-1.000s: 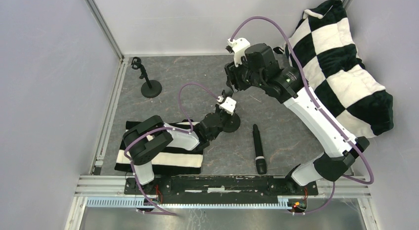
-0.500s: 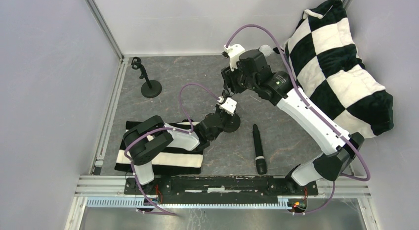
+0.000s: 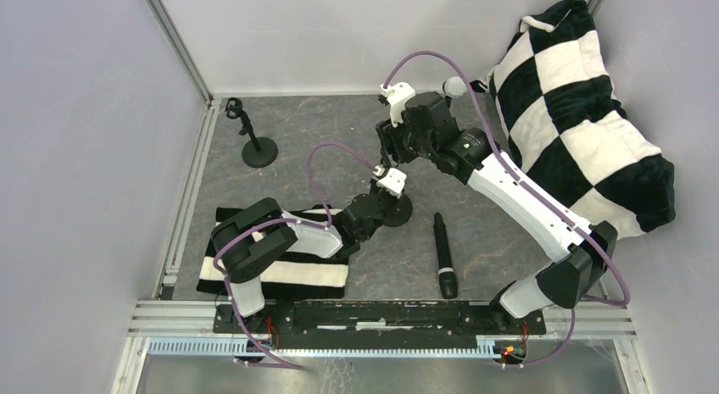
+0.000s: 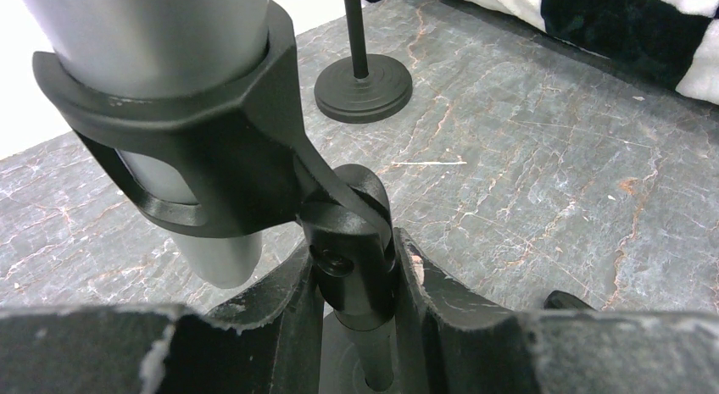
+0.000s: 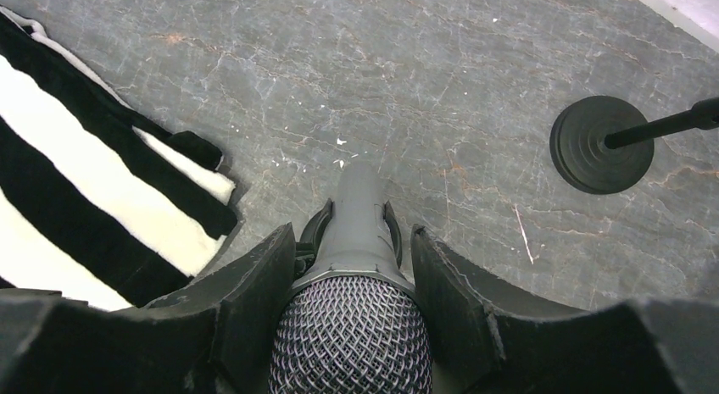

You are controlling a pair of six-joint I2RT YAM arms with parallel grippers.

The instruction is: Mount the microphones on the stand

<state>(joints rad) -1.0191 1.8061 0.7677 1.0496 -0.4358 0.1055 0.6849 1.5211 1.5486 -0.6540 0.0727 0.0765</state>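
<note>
Pinching the stand (image 4: 352,263) just beneath its clip (image 4: 212,157), the left jaws clamp tight; the right jaws grip the grey microphone (image 5: 356,284) seated there.

**Greys, Blacks and Stripes**

The black right fingers (image 5: 254,301) flank a silver-grey microphone (image 5: 359,224) with darker mesh. Beyond them the desk (image 5: 475,89) is marbled grey, seemingly rust-veined. To their left lies a black-and-white striped cloth (image 5: 76,208). The left fingers (image 4: 271,318) and the stand (image 4: 352,258) between them are black. Right of the right fingers are a black microphone (image 3: 443,255) and a black-and-white checked cushion (image 3: 585,114).
</note>
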